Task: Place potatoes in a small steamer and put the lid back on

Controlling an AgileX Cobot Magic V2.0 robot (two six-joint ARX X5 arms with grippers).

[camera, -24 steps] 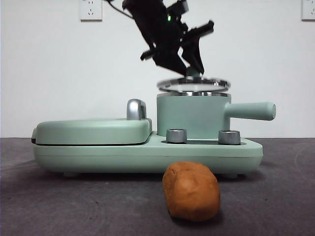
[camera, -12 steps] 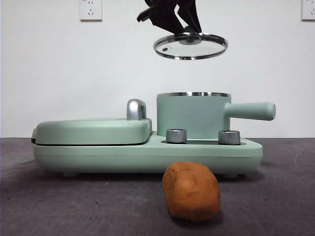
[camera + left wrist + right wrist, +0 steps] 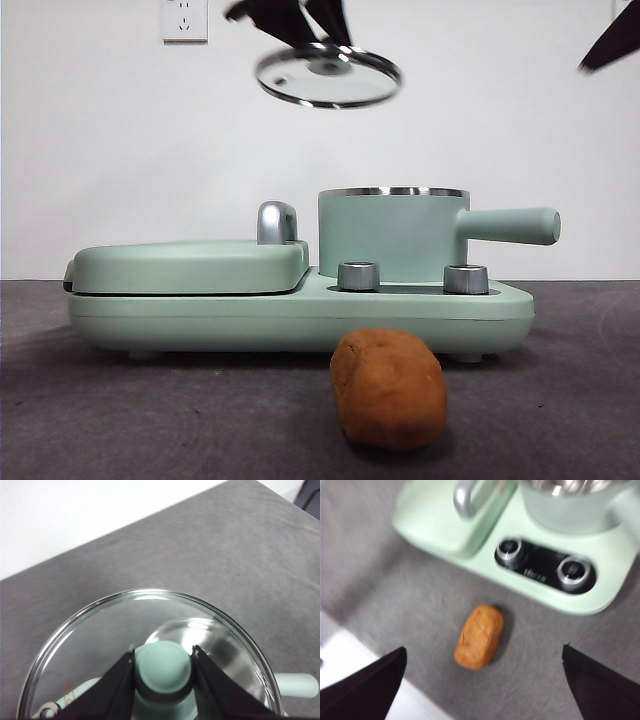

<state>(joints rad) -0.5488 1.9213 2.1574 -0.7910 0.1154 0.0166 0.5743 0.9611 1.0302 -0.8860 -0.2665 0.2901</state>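
My left gripper [image 3: 164, 667] had its fingers clamped on the knob of the glass lid [image 3: 328, 77], fragile and slick, high above the small steamer [image 3: 392, 235]. My right gripper [image 3: 482, 680], fingers wide apart, hung over the potato [image 3: 389, 389] near the bench's front edge; firm and lumpy, I'd grip it across the middle.

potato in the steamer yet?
No, the potato lies on the table in front of the appliance, while the small steamer stands open and the left pincer holds the lid up in the air.
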